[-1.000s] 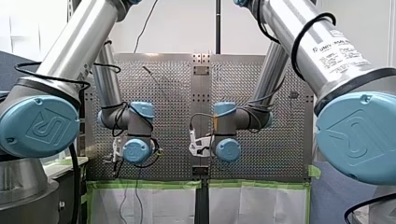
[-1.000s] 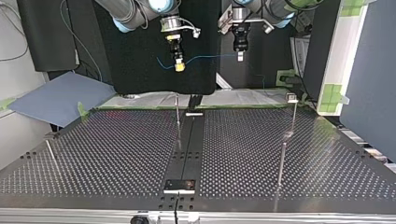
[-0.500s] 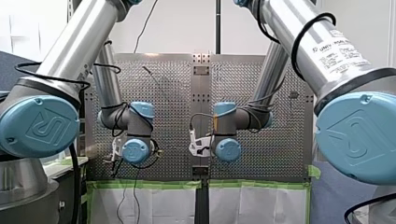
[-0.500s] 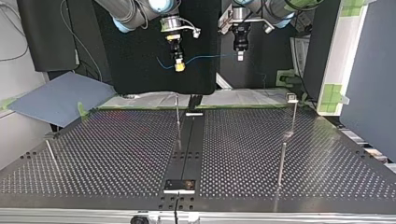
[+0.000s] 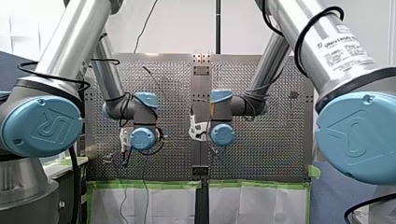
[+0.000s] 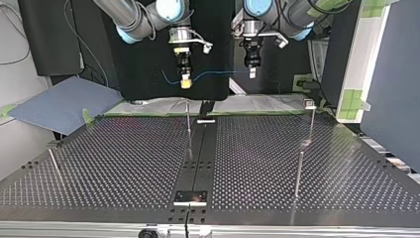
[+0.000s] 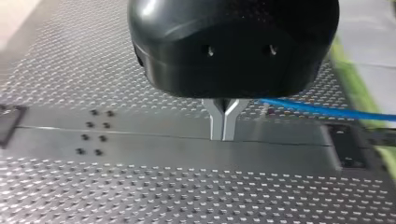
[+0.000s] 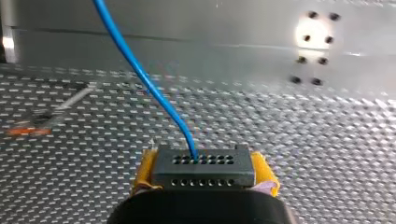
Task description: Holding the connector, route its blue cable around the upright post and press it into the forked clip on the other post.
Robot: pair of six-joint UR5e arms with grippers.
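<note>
front: my right arm [image 5: 327,51] bears the label UNIVERSAL ROBOTS, smaller print unreadable | top: blue cable [image 6: 218,74] strung from right tool [image 6: 185,82] to left tool [image 6: 252,73], high over desk [image 6: 124,163], well apart from upright post [image 6: 188,121] and forked clip [image 6: 309,103]; probably controls slack | left wrist: left tool's fingers [image 7: 223,123] together, pinching blue cable | right wrist: yellow pads [image 8: 144,170] clamp connector [image 8: 204,165]

Quick headcount: two arms, my left arm [image 5: 74,42] and my right arm [image 5: 322,42], so two grippers, left gripper [image 6: 251,73] and right gripper [image 6: 185,82]. One connector [image 8: 204,167] sits between the right jaws. One blue cable [image 6: 218,74] leaves it and passes between the left jaws. Four thin posts [image 6: 188,119] [image 6: 311,124] [image 6: 298,173] [image 6: 53,163] stand below the jaws on one perforated table [image 6: 124,163].
</note>
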